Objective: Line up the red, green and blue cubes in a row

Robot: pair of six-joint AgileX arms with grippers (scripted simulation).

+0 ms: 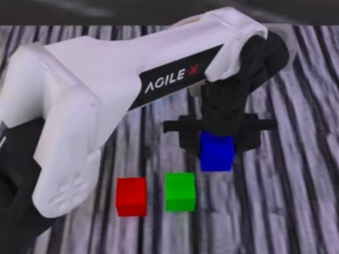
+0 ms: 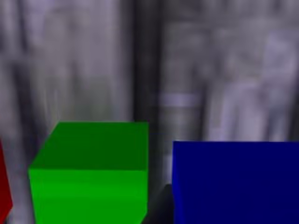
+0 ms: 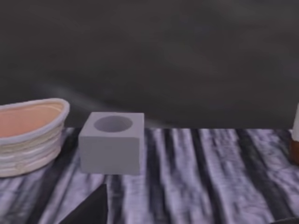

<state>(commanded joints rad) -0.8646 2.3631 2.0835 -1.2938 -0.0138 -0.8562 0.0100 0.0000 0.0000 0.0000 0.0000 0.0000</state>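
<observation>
The red cube (image 1: 131, 196) and the green cube (image 1: 180, 191) sit side by side on the table, a small gap between them. The blue cube (image 1: 217, 156) lies to the right of the green one and a little farther back. My left gripper (image 1: 216, 140) is shut on the blue cube from above. In the left wrist view the blue cube (image 2: 233, 182) fills the lower corner, a dark finger (image 2: 163, 205) pressed against its side, with the green cube (image 2: 91, 172) just beside it. My right gripper (image 3: 187, 218) is parked out of the top view, open and empty.
In the right wrist view a grey block with a round hollow (image 3: 112, 142) stands on the striped table, a pale woven basket (image 3: 28, 135) beside it. The left arm's white body (image 1: 79, 106) covers much of the top view's left.
</observation>
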